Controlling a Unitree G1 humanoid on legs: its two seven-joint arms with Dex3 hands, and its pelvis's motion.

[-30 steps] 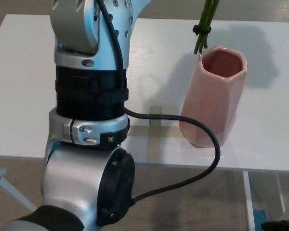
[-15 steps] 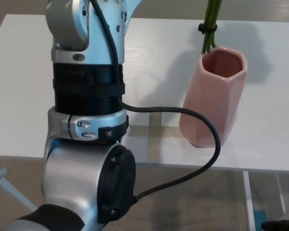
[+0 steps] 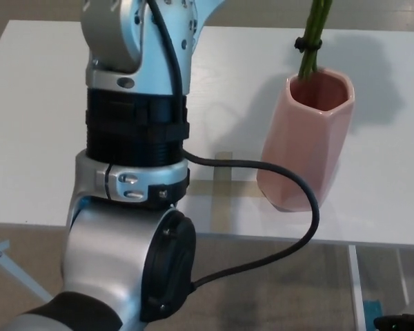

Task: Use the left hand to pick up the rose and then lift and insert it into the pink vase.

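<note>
A bundle of rose stems [image 3: 310, 48], green and banded by a dark tie, is seen with its lower end just inside the mouth of the pink vase [image 3: 305, 141]; the bloom is out of view above. The left forearm [image 3: 134, 138] rises beside the vase, but neither hand is shown. The stems are judged light, thin and bendable, best held near the tie.

No readable text, label, brand, number or sign appeared anywhere in the head view.
</note>
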